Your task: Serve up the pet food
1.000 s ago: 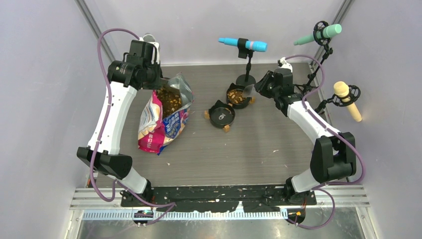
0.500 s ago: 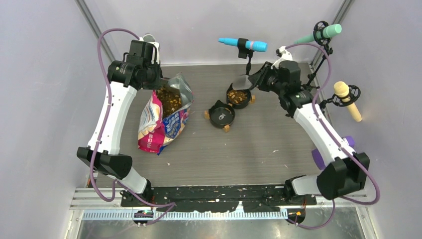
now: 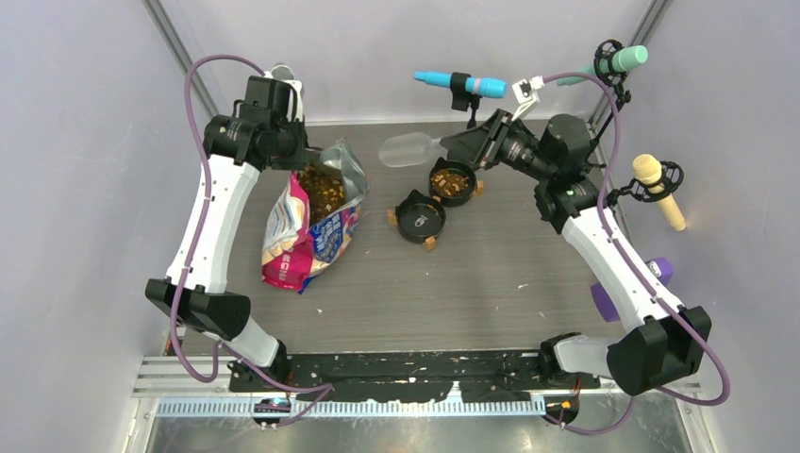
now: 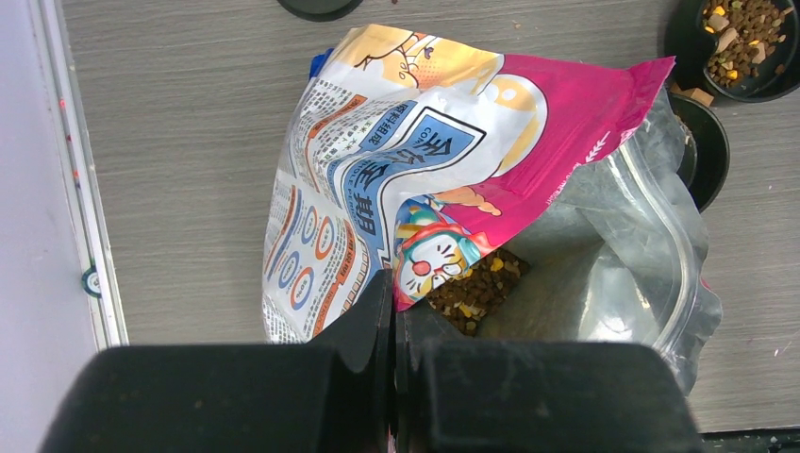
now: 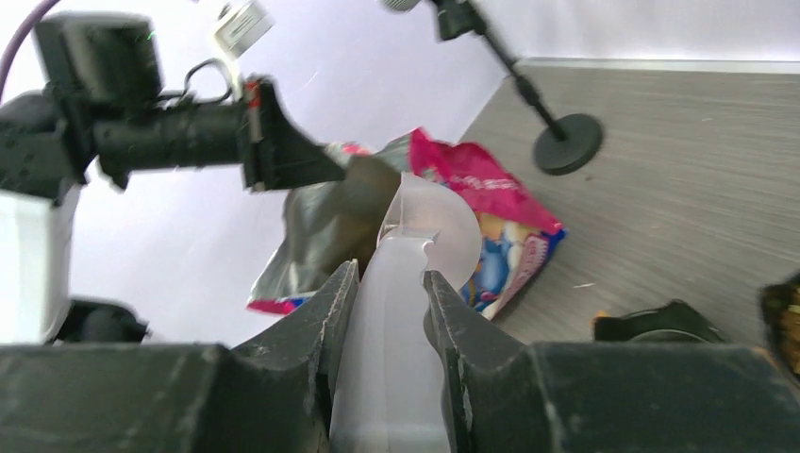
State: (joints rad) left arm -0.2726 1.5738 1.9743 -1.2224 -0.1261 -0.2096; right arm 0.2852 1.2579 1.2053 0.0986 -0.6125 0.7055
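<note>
Translucent scoop [image 3: 408, 149] in right fingers [image 5: 316, 326], left fingers [image 4: 363, 326] pinching open kibble bag [image 4: 415, 142]

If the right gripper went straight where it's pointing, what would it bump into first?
Probably the pet food bag: the clear scoop held in the right gripper aims at its open mouth, which the left gripper holds. Depth is hard to judge, so it might pass above.

Illegible Chinese lettering on food bag [image 4: 377, 160]
</note>
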